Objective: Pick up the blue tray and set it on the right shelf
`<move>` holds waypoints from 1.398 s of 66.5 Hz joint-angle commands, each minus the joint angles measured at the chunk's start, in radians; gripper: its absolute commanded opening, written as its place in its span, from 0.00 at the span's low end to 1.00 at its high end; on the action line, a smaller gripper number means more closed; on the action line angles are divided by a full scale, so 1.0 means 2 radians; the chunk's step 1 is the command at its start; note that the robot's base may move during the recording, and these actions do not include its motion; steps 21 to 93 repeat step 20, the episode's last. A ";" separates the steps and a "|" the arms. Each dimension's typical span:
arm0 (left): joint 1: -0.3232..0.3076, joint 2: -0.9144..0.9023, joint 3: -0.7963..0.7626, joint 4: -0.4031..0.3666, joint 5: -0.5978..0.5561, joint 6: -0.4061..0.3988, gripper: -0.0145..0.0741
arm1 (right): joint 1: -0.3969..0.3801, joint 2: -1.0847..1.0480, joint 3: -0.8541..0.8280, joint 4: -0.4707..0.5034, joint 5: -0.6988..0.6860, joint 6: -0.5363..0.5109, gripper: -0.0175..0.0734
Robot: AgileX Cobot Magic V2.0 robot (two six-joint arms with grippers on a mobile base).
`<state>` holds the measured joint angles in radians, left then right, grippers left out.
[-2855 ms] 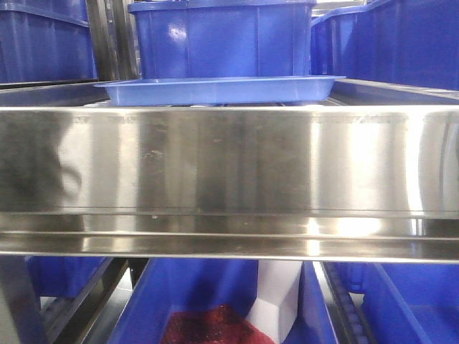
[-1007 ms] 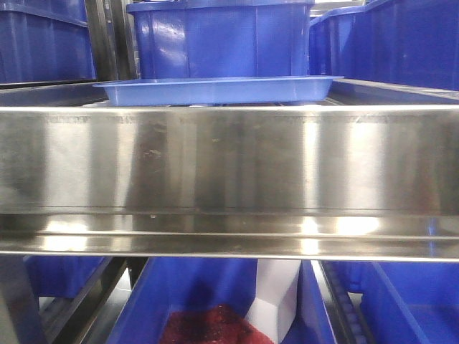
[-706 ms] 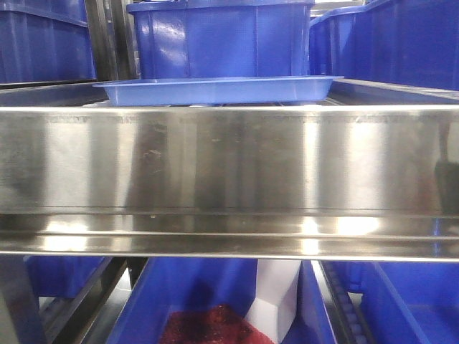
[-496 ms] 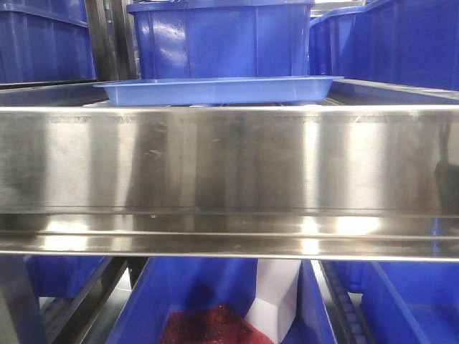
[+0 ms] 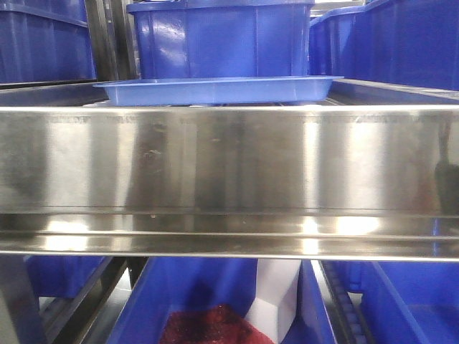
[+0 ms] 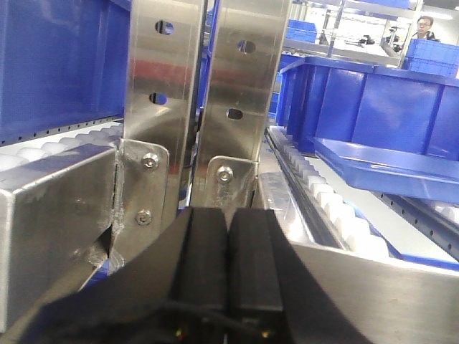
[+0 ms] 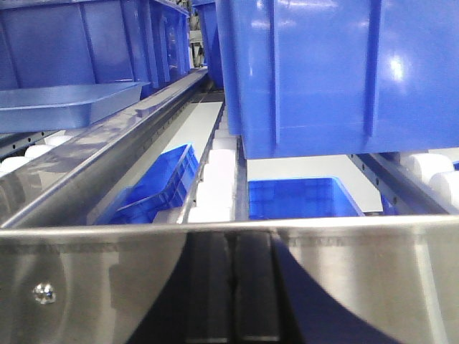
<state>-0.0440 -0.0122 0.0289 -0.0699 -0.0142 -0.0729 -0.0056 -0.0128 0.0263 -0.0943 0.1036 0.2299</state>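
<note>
Blue tray [image 5: 215, 89]: one, shallow glossy plastic, on steel shelf [image 5: 229, 161] rollers, before a deep bin [image 5: 222, 36].
Left end effector [image 6: 228, 265]: pads pressed together.
Right end effector: pads almost together.

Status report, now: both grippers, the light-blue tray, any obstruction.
Left gripper shut, empty. Right gripper almost shut. Shallow light-blue plastic tray untouched on the roller rack. Broad stainless-steel front rail stands between arms and tray.

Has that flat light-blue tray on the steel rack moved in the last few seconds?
No. In the front view the blue tray sits at the same spot above the shelf's front rail, in front of the deep blue bin.
</note>
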 commanded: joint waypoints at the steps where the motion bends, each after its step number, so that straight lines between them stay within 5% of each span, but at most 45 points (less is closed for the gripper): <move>1: 0.000 -0.006 0.015 -0.003 -0.044 0.003 0.11 | -0.002 -0.009 -0.010 0.003 -0.056 -0.006 0.25; 93: 0.000 -0.006 0.015 -0.003 -0.044 0.003 0.11 | -0.002 -0.009 -0.010 0.003 -0.056 -0.006 0.25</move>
